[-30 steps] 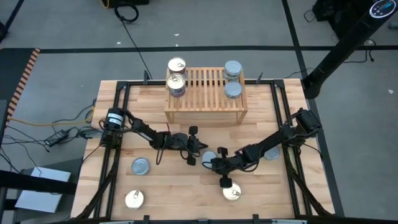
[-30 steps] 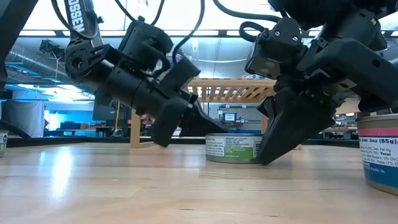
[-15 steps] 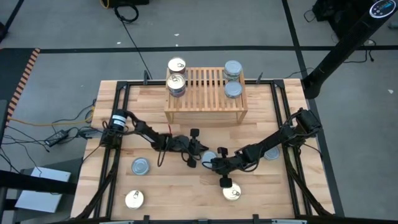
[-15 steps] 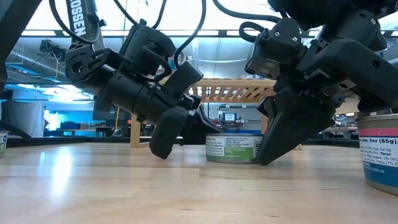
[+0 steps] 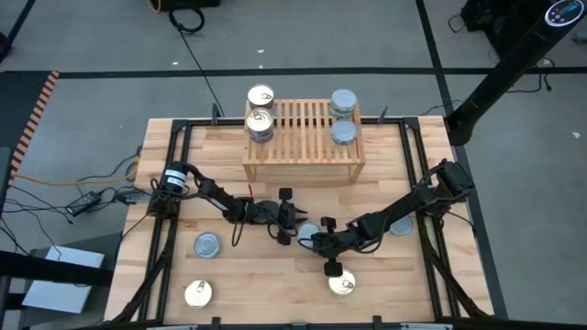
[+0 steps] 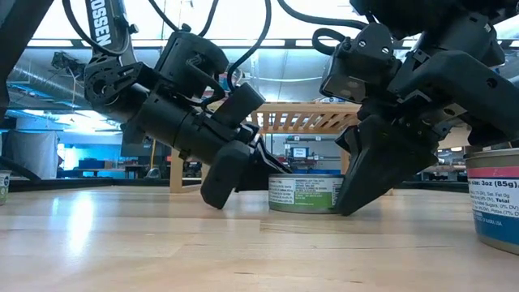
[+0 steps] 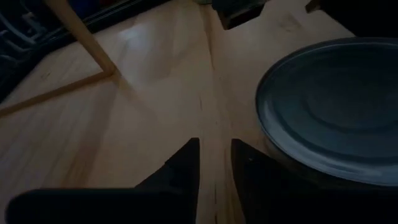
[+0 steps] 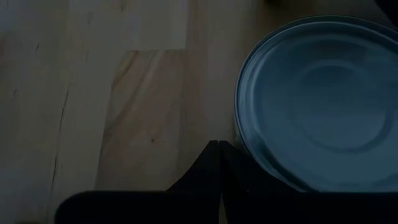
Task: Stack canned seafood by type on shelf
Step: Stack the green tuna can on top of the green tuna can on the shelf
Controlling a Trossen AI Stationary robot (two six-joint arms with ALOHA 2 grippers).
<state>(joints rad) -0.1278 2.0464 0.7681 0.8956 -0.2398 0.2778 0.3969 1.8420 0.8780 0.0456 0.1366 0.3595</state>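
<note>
A silver-topped tin [image 5: 309,230] with a green label [image 6: 303,193] stands on the plank table between my two grippers. My left gripper [image 5: 293,223] lies low at the tin's left, its fingers a little apart [image 7: 216,163], with nothing between them. My right gripper [image 5: 317,240] is shut [image 8: 218,155] and slants down at the tin's right. At the far edge the wooden shelf [image 5: 303,158] carries two gold-topped tins [image 5: 260,124] on its left and two silver-topped tins [image 5: 344,131] on its right. My left gripper has the outer side of one finger [image 7: 252,171] close against the tin's side wall [image 7: 268,155], coming nearly level from the table's left; I cannot tell whether they touch. My right gripper leans its shut fingers [image 6: 350,195] against the tin's right side wall [image 6: 336,193], slanting down from the right. The tin stands upright on the table.
Loose tins stand on the table: a silver one [image 5: 207,245] and a gold one [image 5: 198,293] near left, a gold one [image 5: 342,284] near the front, a silver one [image 5: 401,225] under the right arm. A pink-labelled tin [image 6: 492,199] is close to the low camera.
My left gripper has tipped a little further down and its near finger has come closer to the silver-topped tin. The tin and my right gripper have stayed where they were.
</note>
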